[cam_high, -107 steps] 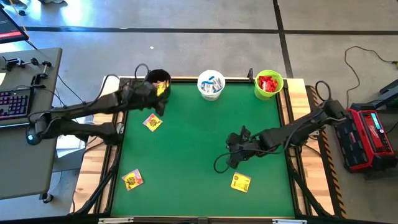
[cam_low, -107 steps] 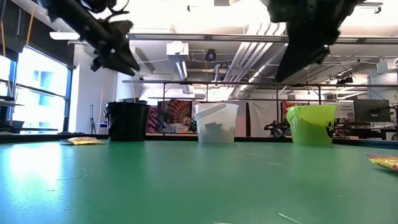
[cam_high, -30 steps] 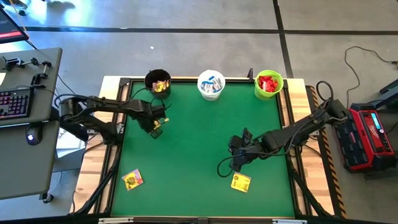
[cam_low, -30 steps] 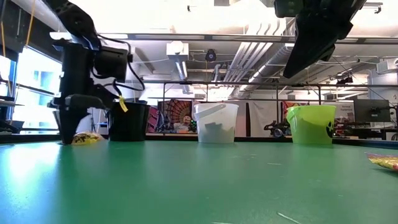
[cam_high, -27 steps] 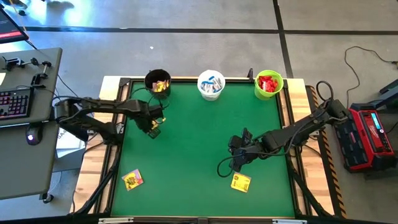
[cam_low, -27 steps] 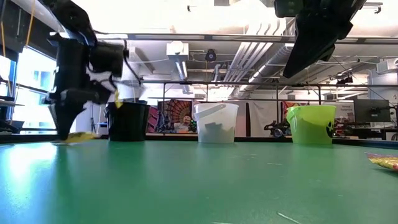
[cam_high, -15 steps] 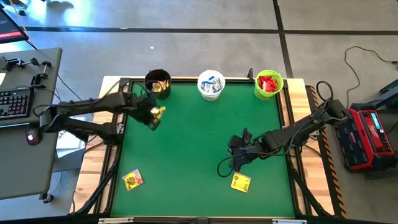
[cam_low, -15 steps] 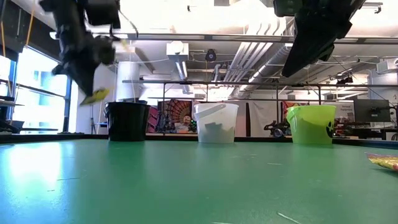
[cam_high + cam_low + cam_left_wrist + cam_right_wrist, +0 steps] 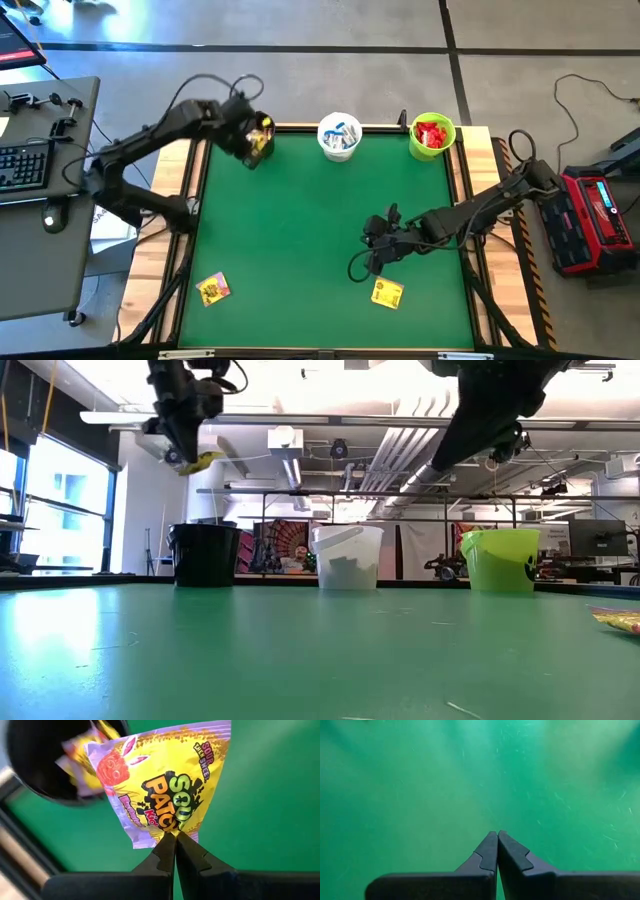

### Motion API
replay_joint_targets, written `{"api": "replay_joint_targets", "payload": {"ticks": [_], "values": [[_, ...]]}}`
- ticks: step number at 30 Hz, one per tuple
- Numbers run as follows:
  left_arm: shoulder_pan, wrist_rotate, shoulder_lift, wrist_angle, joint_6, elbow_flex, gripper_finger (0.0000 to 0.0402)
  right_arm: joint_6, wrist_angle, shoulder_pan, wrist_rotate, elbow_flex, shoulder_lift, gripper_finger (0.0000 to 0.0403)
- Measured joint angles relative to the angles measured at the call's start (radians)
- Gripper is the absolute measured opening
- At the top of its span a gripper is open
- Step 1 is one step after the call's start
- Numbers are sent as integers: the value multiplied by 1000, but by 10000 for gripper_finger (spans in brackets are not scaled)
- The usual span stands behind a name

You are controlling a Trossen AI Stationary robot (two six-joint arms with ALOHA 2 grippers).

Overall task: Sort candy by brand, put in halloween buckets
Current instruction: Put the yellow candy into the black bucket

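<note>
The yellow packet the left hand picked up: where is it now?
In the high view the yellow packet hangs pinched in the left hand, at the black bucket on the table's far left corner.

We see a glossy crinkled-film yellow packet (image 9: 165,785), matt scuffed green bench (image 9: 420,780) (fine scratches), smooth plastic buckets (image 9: 345,556), wooden bench edge (image 9: 480,150).

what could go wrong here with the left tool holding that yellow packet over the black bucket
1. The left tool pinches the yellow packet only by its bottom edge, so it might slip out early.
2. In the left wrist view the packet hangs partly past the black bucket rim, over the green table; released now, it might land outside.
3. The right tool hangs shut near a yellow packet on the table, idle; it poses little risk.
</note>
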Motion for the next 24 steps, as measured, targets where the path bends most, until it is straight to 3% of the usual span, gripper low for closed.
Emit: {"api": "replay_joint_targets", "payload": {"ticks": [9, 16, 24], "values": [[222, 5, 265, -148, 255, 239, 0, 6, 50, -8, 25, 0, 0, 0], [341, 5, 443, -176, 365, 288, 0, 7, 64, -8, 47, 0, 0, 0], [396, 14, 569, -152, 403, 294, 0, 7, 68, -8, 47, 0, 0, 0]]}}
